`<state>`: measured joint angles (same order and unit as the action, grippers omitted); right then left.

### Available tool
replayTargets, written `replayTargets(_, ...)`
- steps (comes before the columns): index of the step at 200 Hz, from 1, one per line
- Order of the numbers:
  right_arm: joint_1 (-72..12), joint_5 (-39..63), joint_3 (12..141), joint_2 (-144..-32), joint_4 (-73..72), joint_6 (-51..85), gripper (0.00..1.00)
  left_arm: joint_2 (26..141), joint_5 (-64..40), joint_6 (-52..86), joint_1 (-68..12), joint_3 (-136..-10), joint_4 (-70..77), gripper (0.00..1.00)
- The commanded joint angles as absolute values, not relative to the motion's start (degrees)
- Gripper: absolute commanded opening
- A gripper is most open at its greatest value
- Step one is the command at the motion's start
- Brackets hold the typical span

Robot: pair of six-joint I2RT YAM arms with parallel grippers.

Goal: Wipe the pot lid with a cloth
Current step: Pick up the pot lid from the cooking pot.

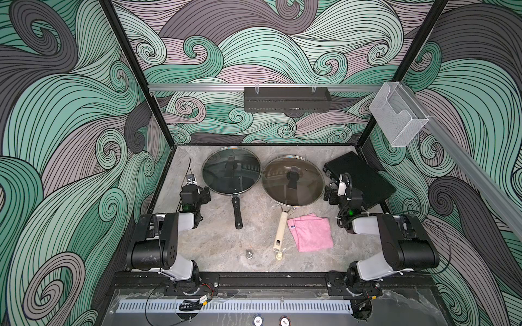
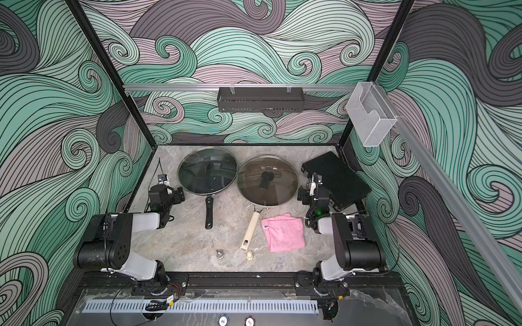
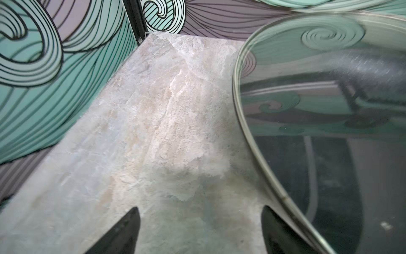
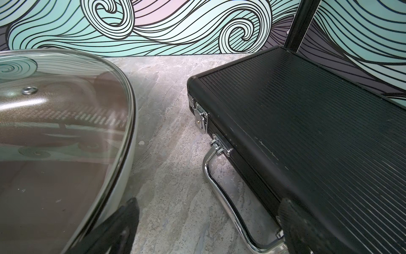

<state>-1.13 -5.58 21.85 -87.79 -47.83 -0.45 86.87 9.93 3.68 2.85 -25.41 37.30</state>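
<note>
In both top views the pink cloth lies flat on the marble bench, on the right half toward the front. It is just beside the cream handle of the right pan, and its small blue tag sits on the edge facing that handle. The cloth lies apart from both arms. Two pans stand side by side at the back, each under a glass lid: the dark pan's lid on the left and the cream pan's lid on the right, rims close together. A black case lies in the back right corner. A small metal knob and a cream knob stand near the front edge. The left arm reaches to just left of the dark pan's lid, and the right arm to the gap between the cream pan's lid and the case.

In the left wrist view the left tool has its fingers apart with only bare bench between them. The steel rim of the dark pan's lid curves just beside one finger.

In the right wrist view the right tool is spread wide and holds nothing. One finger hangs by the rim of the cream pan's lid and the other in front of the case, whose chrome handle rests on the bench between them
</note>
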Motion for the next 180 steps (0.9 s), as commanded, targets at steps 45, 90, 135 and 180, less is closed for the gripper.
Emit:
replayTargets(45, -2.0, -14.1, 25.0, -66.9, -26.1, 6.4, 0.98, 65.4, 12.3, 11.0, 2.5, -35.3, 8.7, 0.73)
replayTargets(90, -4.7, -17.5, 31.3, -55.0, -2.0, 12.9, 0.96, 67.2, -5.6, 18.2, 0.2, -52.4, -6.8, 0.66)
replayTargets(135, -10.5, -20.1, 37.1, -51.1, 20.1, 21.1, 0.93, 83.3, -21.8, 20.8, -9.3, -71.7, -14.6, 0.64)
replayTargets(180, -19.7, -21.7, 36.6, -50.7, 31.5, 28.2, 0.9, 101.6, -33.0, 23.4, -20.6, -89.6, -17.5, 0.6)
